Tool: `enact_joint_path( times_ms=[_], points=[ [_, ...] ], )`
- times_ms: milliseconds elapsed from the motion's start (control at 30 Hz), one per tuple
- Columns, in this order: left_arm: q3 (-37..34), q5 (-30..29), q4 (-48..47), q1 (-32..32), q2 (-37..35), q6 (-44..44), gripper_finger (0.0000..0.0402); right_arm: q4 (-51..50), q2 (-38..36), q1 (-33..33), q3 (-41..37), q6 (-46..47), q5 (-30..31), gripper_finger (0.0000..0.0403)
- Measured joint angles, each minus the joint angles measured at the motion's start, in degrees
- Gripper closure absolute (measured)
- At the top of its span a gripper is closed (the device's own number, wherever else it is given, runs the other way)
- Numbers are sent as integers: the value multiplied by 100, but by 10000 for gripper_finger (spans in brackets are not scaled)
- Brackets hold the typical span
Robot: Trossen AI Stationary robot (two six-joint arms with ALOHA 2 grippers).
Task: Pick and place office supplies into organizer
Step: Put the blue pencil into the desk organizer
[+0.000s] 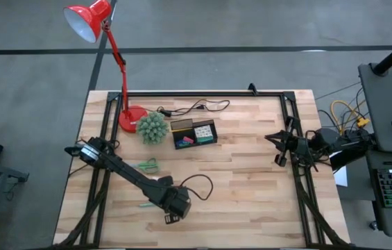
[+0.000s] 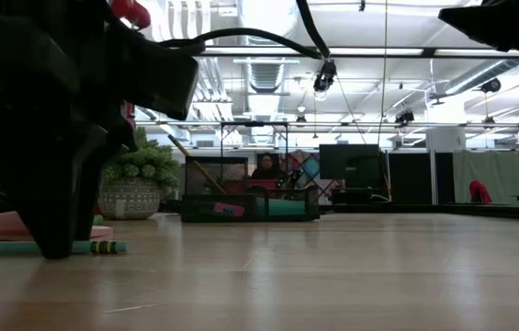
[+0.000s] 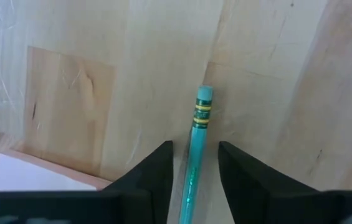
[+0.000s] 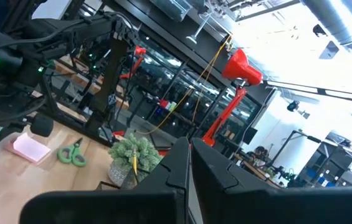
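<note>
A slim green pencil-like pen (image 3: 195, 162) with a banded eraser end lies flat on the table near its near edge. My left gripper (image 3: 195, 148) points down over it, open, with one finger on each side of its shaft and a gap on both sides. In the low view the left gripper (image 2: 52, 241) stands low at the tabletop beside the pen (image 2: 98, 246). A pink sticky pad (image 3: 35, 182) lies close by. The green-handled scissors (image 1: 150, 165) lie flat mid-table. The black organizer (image 1: 194, 132) sits farther back with some items inside. My right gripper (image 4: 188, 158) is shut, up at the table's right edge.
A spiky green plant (image 1: 152, 128) and the red lamp's base (image 1: 130, 119) stand left of the organizer, with a black cable (image 1: 196, 106) behind them. Another cable loops off my left wrist (image 1: 199, 186). Bare wood lies between the pen and the organizer.
</note>
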Motion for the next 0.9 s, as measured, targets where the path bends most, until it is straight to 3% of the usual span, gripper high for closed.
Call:
enact_joint_path(
  times_ms=[433,900],
  points=[
    [1,78,81,33,7,191,391,21,0,2,0,20,-1,394],
    [-6,212,101,37,7,212,400,27,0,0,0,20,-2,394]
  ],
)
